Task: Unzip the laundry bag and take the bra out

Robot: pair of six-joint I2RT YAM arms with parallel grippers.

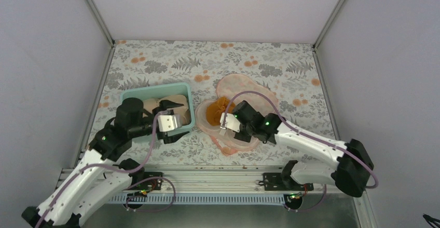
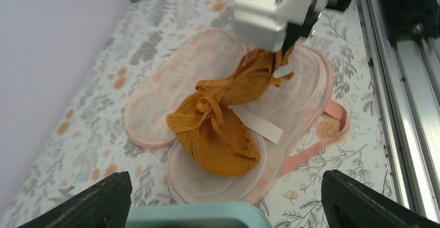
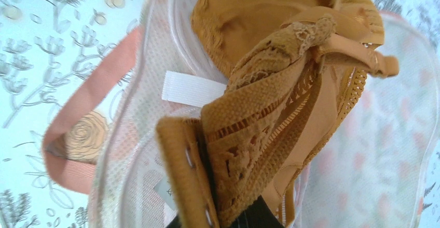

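Note:
The laundry bag lies open in two halves on the floral table, its lid folded back; it also shows in the left wrist view and the right wrist view. The mustard-orange bra rests partly on the bag's near translucent cup. My right gripper is shut on the bra's lace band and holds that end lifted above the bag. The other cup of the bra still lies in the bag. My left gripper is open and empty, hovering over the teal tub's right edge.
The teal tub stands left of the bag and holds pale beige bras; its rim shows in the left wrist view. The bag's pink zip trim trails toward the table's near edge. A metal rail runs along the front.

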